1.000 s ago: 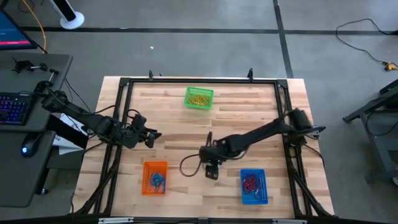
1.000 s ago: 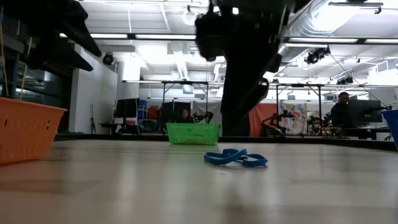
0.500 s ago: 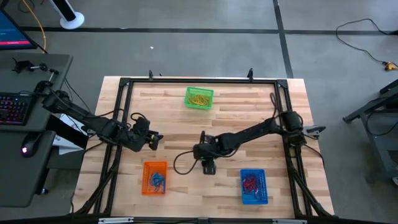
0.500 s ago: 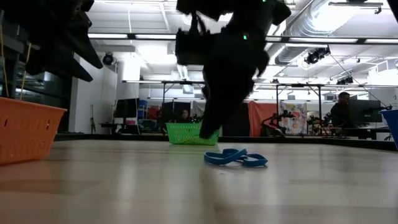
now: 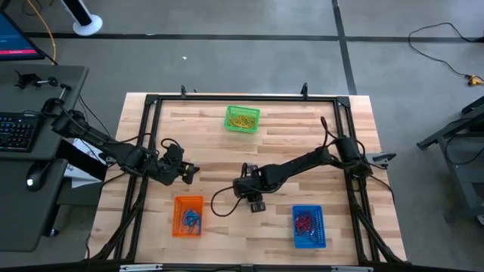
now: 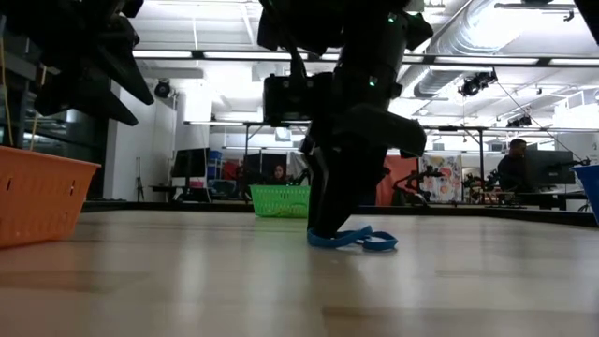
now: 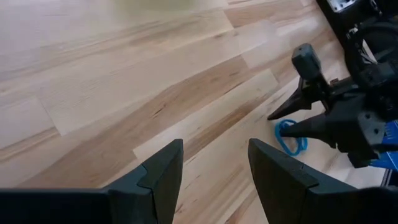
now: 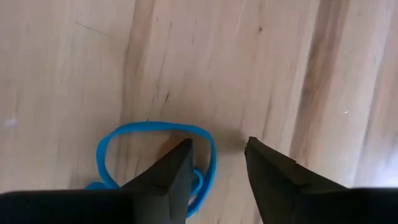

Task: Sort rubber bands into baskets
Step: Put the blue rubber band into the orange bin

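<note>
The right gripper (image 8: 216, 163) stands low over the table (image 5: 302, 128), a little below the centre of the high view, with its two fingers apart and their tips at or just above the wood. A blue rubber band (image 8: 155, 158) lies flat there, and one fingertip (image 8: 177, 163) appears to sit inside its loop while the other stands just outside the band's edge, so one strand runs through the gap between them. In the low view the band (image 6: 353, 239) shows at the foot of the gripper (image 6: 332, 225), its long axis stretching toward the picture's right. Closing on that strand looks like the next step.

The left gripper (image 5: 187, 171) waits at the left of the high view, fingers parted and holding nothing, clearly farther from the band than the right one.

The orange basket (image 5: 188, 216), at lower left, already holds blue bands; the blue basket (image 5: 308, 226), at lower right, holds red ones; the green basket (image 5: 242, 119) holds yellow ones.
</note>
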